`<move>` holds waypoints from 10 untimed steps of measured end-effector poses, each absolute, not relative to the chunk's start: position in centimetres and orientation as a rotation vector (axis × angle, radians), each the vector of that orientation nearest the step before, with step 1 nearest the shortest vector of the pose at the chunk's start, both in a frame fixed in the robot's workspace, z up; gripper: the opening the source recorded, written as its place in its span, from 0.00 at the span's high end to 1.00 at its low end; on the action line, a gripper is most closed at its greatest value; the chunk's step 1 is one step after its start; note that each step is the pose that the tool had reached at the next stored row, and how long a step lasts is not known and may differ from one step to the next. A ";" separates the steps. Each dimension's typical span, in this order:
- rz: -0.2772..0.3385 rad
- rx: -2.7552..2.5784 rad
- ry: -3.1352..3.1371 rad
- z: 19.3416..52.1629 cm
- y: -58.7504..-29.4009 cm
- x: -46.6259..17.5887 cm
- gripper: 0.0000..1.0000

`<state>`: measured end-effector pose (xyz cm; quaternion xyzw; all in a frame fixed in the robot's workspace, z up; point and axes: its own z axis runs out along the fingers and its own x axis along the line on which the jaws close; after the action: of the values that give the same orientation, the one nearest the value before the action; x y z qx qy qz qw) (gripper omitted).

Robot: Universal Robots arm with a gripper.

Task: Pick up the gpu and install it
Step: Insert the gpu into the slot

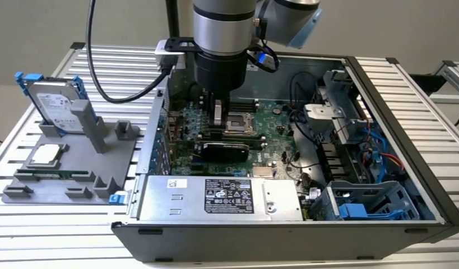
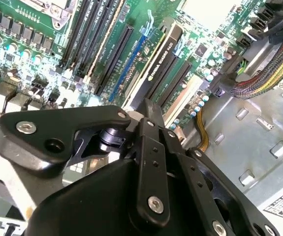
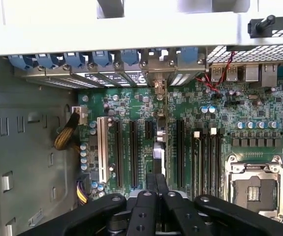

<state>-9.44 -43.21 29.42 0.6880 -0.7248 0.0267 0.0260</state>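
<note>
The arm reaches down into the open computer case point(image 1: 408, 185), with the gripper point(image 1: 222, 115) positioned over the motherboard point(image 1: 278, 120). The gpu point(image 1: 224, 151) stands on edge in an expansion slot of the motherboard, its black shroud facing outward in the exterior view. In the first wrist view, the gripper fingers point(image 3: 157, 184) sit close together on the top edge of the gpu point(image 3: 160, 147), pinching the card. Outside the case, at the exterior view's left, a grey fixture point(image 1: 72, 168) supports a silver hard drive point(image 1: 57, 106) with blue rails.
</note>
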 end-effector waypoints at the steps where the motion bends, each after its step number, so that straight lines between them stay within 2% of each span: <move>1: 0.084 2.125 -2.239 29.4 -43.2 -9.4 1.00; 10: 0.101 2.118 -2.231 29.4 -43.2 -9.4 1.00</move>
<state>-9.44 -43.20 29.43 0.6878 -0.7245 0.0329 0.0318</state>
